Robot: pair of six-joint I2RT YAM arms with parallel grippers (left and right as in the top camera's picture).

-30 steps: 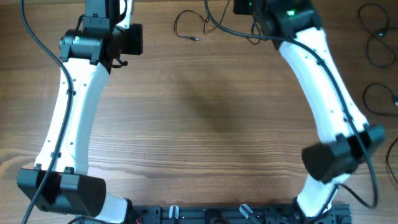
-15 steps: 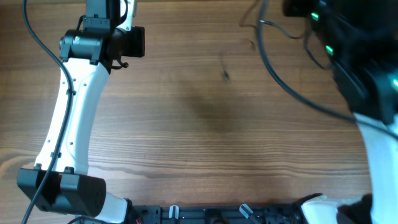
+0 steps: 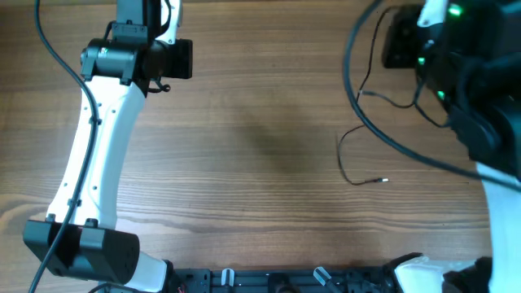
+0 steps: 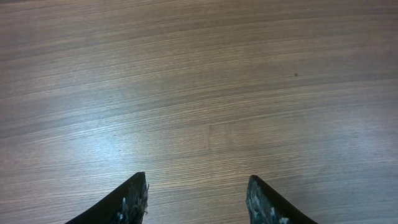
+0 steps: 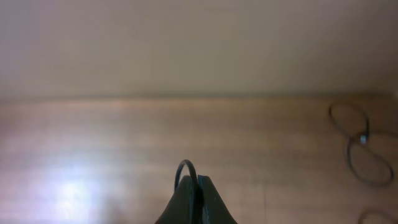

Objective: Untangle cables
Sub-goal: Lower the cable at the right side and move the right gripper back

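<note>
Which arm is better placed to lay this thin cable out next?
Right, probably. The right gripper is shut on the cable, whose tail trails on the table; the left gripper hangs open over bare wood.

Centre of the table [image 3: 244, 155]: bare wood is stretching between the two arms, giving the widest lane. The left arm [image 3: 94, 155] is taking up the left strip from base to far edge. The left gripper [image 4: 198, 190] is hovering with fingers apart, plain wood showing between and ahead of them.

Right of centre, a thin cable [image 3: 340, 155] is hanging from the pinching right gripper [image 5: 189, 186] and crossing the lane. A thick arm wire [image 3: 349, 61] is sweeping above it. The right arm [image 3: 480, 98] is filling the right side. Coiled cables [image 5: 357, 146] are lying at the far right.
</note>
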